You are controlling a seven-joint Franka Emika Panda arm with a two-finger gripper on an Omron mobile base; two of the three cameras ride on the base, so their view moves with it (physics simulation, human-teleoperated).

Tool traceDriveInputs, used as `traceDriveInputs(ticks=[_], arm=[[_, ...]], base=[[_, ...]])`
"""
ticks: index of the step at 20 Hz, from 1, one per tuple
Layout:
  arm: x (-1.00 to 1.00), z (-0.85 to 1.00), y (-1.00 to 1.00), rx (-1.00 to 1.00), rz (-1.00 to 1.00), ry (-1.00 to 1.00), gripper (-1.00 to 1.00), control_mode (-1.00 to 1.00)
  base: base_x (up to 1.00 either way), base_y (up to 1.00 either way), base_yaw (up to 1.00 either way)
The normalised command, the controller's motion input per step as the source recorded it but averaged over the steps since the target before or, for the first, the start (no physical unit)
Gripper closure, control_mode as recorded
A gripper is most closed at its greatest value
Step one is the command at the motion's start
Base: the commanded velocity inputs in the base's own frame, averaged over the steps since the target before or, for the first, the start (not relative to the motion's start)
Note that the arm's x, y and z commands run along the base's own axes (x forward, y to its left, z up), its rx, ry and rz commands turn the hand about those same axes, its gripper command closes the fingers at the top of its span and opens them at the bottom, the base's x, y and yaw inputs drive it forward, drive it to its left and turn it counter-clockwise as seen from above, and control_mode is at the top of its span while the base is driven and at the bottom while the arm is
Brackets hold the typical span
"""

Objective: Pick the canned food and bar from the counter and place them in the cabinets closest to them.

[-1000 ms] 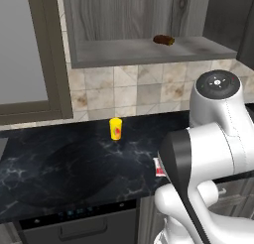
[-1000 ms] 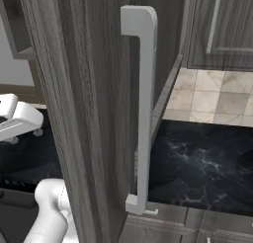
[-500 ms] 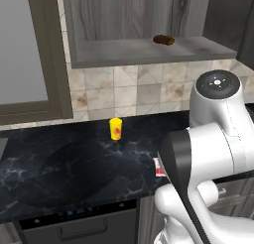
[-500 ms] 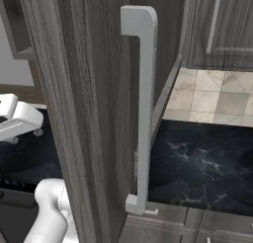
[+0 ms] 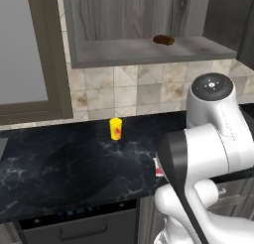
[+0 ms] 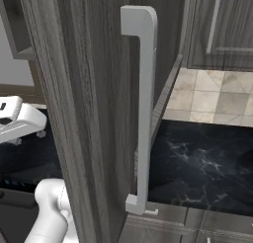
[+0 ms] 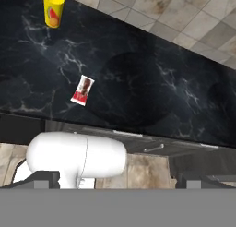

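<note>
Left base view gives me the most: the black counter (image 5: 59, 163) runs across the frame, the arm (image 5: 213, 153) bulks up at the right, and above it an open cabinet (image 5: 149, 52) has a small brown lump, which I can't identify, on its shelf floor. Right base view is mostly an open cabinet door (image 6: 84, 113) with its pale handle (image 6: 143, 108) close to the lens.

On the counter the yellow can (image 5: 115, 128) stands near the tiled wall; nearer the front edge lies the bar (image 7: 82, 90), a flat red-and-white wrapper, half hidden behind my arm in the left base view.

The gripper (image 7: 113, 184) hangs high above the counter edge with its jaws spread wide and nothing between them. In the hand view the bar sits up and slightly left of the fingertips, well apart.

I judge the bar is next. It's thin and flat, so I'd come straight down, turn the jaws across its narrow side, and close low against the counter.
</note>
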Motion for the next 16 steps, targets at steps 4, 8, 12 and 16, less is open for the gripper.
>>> traceDriveInputs(ticks=[4,8,12,16], arm=[[0.11,-0.22,0.0,0.01,0.0,0.0,-1.0,-1.0],[0.19,-0.28,0.0,0.02,0.0,0.0,-1.0,-1.0],[0.16,-0.26,0.0,0.02,0.0,0.0,-1.0,-1.0],[0.16,-0.27,-0.01,0.02,0.0,0.0,-1.0,-1.0]], base=[[0.0,0.0,0.0],[0.0,0.0,0.0],[0.0,0.0,0.0],[0.0,0.0,0.0]])
